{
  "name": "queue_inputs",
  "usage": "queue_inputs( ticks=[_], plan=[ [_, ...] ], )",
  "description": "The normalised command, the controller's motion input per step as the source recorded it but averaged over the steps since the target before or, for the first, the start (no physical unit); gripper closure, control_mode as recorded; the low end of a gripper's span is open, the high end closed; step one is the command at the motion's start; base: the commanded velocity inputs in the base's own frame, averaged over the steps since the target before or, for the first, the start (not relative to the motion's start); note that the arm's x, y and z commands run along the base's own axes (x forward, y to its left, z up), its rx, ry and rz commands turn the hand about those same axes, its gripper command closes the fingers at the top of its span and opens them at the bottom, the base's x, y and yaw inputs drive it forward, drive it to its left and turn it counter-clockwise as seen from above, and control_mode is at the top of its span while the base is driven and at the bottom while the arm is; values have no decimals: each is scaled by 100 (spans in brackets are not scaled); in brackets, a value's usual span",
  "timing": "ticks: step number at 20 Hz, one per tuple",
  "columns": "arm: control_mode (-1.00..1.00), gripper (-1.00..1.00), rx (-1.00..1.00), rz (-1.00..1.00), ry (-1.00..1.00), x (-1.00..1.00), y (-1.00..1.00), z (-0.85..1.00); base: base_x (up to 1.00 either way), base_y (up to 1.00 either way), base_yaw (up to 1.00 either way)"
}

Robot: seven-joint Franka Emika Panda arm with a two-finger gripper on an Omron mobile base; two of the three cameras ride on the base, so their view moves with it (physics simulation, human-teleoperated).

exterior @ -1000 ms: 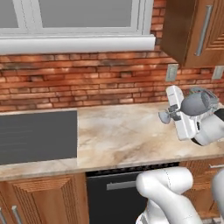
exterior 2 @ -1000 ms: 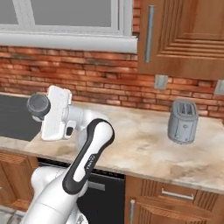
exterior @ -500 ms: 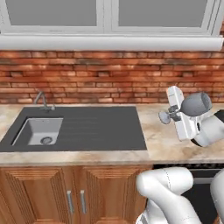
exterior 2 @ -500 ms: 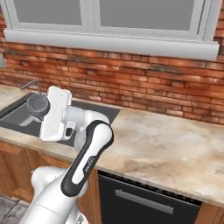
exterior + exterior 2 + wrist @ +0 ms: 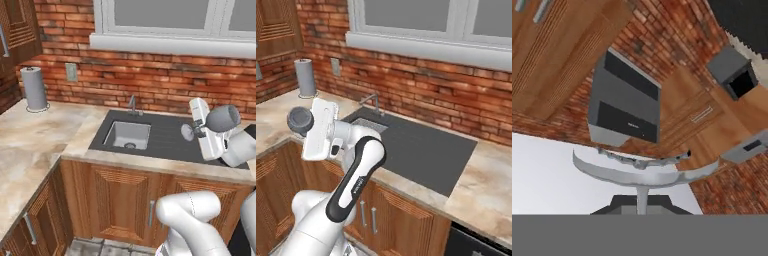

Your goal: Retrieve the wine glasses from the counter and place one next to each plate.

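Note:
A wine glass [image 5: 643, 173] of grey translucent glass is in my gripper [image 5: 642, 207], which is shut on its thin stem; the wide round part spreads just beyond the fingertips [image 5: 619, 205]. In the left base view the glass [image 5: 187, 132] shows as a large grey bowl across my white hand, held in the air above the right part of the dark sink [image 5: 145, 136]. The beige marbled counter [image 5: 40, 131] runs under the red brick wall and turns a corner at the left. The plates are out of view.
A faucet [image 5: 132, 104] stands behind the sink basin. A grey paper towel roll [image 5: 34, 89] stands in the counter's far left corner, with a wall outlet [image 5: 71, 72] beside it. Brown cabinets [image 5: 120, 200] line the front below. The hand view looks past the glass at wooden cabinets and a grey appliance [image 5: 624, 107].
The whole picture has shifted because the base turned to the left: the toaster has left the view, and the sink and paper towel roll have come in. The arm holds its pose, glass still gripped.

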Motion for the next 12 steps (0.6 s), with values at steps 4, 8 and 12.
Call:
queue_inputs(
  ticks=[4,8,12],
  plan=[
    [100,100,0,0,0,0,0,0,0,1,100],
    [100,100,0,0,0,0,0,0,0,0,100],
    [100,100,0,0,0,0,0,0,0,0,100]
  ],
)
